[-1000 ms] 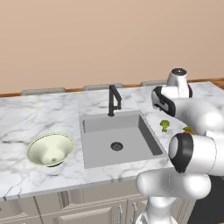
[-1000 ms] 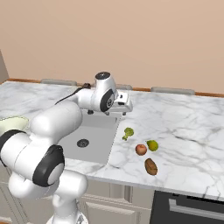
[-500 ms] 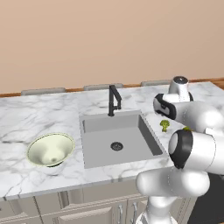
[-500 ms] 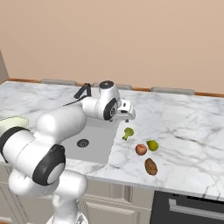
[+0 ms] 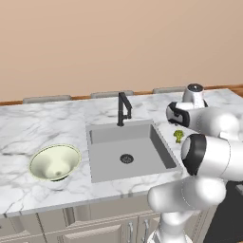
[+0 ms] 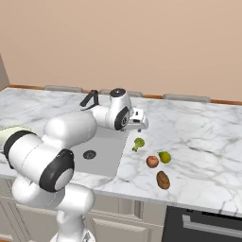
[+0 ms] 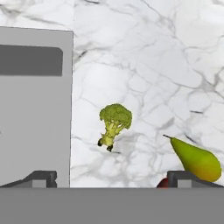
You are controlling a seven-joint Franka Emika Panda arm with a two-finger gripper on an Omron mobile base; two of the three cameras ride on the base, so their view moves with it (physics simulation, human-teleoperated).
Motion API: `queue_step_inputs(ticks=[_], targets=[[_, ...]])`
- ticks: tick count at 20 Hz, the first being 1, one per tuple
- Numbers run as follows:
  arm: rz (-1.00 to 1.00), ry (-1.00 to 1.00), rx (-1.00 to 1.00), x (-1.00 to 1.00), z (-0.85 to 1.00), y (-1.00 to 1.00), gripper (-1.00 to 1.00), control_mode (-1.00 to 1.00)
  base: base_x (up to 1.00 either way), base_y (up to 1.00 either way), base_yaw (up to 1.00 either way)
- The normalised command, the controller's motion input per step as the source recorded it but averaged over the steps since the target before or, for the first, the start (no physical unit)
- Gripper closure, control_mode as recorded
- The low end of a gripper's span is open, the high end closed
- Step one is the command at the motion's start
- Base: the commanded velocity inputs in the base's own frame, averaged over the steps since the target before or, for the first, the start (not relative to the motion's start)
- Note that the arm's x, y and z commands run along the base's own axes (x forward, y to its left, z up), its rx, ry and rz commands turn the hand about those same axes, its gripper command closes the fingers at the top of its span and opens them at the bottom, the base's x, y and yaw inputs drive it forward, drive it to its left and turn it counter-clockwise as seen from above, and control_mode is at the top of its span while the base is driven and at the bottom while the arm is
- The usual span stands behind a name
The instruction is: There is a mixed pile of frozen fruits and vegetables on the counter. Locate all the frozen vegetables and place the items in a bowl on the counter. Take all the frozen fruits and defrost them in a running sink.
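Nothing sorted when I checked — bowl (image 5: 54, 163) empty, broccoli (image 7: 114, 121), pear (image 7: 196, 160), apple (image 6: 152, 161), potato (image 6: 163, 179) all on counter (image 6: 203, 137); gripper (image 6: 140, 121) wide open, empty.

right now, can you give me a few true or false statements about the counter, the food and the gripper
1. The bowl is empty. True.
2. The broccoli lies in the sink. False: it lies on the counter, just beside the sink's edge.
3. The gripper is open and holds nothing. True.
4. The apple and pear lie close together. True.
5. The potato is already in the bowl. False: it lies on the counter near the apple.
6. Water runs from the faucet. False: no stream shows.
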Motion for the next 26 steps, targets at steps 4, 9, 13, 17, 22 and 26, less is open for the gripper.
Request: queue_step_inputs(ticks=[4,9,13,17,22,26], targets=[[0.00,0.00,0.02,0.43,-0.07,-0.11,-1.00,-1.00,0.00,0.00,0.00],[0.00,0.00,0.07,0.31,-0.13,-0.17,-1.00,-1.00,0.00,0.00,0.00],[0.00,0.00,0.06,0.00,-0.12,-0.27,-1.00,-1.00,0.00,0.00,0.00],[0.00,0.00,0.00,0.00,-0.31,-0.08,-1.00,-1.00,0.00,0.00,0.00],[0.00,0.00,0.00,0.00,-0.31,0.00,-1.00,-1.00,0.00,0.00,0.00],[0.00,0.00,0.00,0.00,-0.24,0.00,-1.00,-1.00,0.00,0.00,0.00]])
